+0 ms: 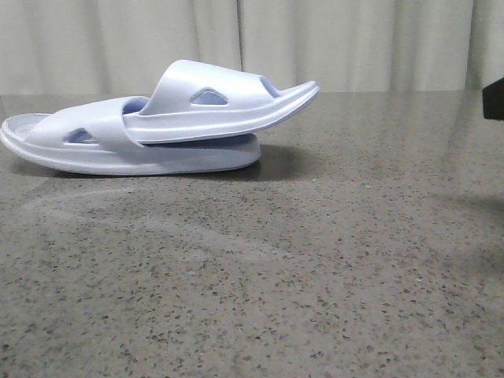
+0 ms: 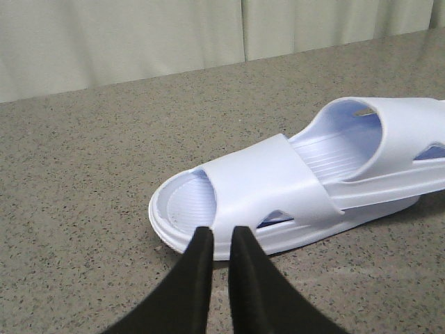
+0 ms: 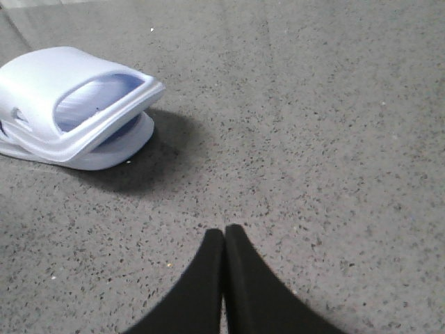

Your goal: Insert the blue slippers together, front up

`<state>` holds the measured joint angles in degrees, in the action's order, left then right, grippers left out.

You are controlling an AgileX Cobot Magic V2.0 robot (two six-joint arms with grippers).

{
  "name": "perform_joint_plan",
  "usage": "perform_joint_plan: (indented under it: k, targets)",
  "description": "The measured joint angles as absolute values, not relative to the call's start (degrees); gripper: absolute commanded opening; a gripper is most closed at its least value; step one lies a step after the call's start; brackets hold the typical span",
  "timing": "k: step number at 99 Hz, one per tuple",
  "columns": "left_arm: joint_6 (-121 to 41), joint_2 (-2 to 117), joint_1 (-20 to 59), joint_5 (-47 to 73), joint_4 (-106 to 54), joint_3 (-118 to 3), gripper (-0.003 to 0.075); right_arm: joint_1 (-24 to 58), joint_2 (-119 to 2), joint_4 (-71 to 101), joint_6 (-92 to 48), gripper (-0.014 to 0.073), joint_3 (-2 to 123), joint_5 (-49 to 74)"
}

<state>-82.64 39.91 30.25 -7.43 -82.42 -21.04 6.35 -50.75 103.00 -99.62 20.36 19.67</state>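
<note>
The two blue slippers lie nested at the table's far left. The lower slipper (image 1: 165, 160) rests flat on its sole. The upper slipper (image 1: 197, 98) is pushed under the lower one's strap and tilts upward to the right, its free end off the table. In the left wrist view the lower slipper's strap (image 2: 264, 181) is just beyond my left gripper (image 2: 222, 234), whose fingers stand a narrow gap apart, holding nothing. My right gripper (image 3: 224, 234) is shut and empty above bare table, well away from the slippers (image 3: 66, 90).
The speckled grey stone table (image 1: 331, 276) stretches to the front and right of the slippers. A pale curtain (image 1: 354, 39) hangs behind the table's far edge. A dark piece (image 1: 494, 98) juts in at the right edge of the front view.
</note>
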Motion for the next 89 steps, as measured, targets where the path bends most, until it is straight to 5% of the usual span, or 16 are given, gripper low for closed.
perform_joint_plan:
  k: [89]
  targets:
    - [-82.64,39.62,33.31,-12.79,-85.39,-20.82,0.0015,6.35,-55.62,103.38,-100.39,-0.0078,19.92,20.35]
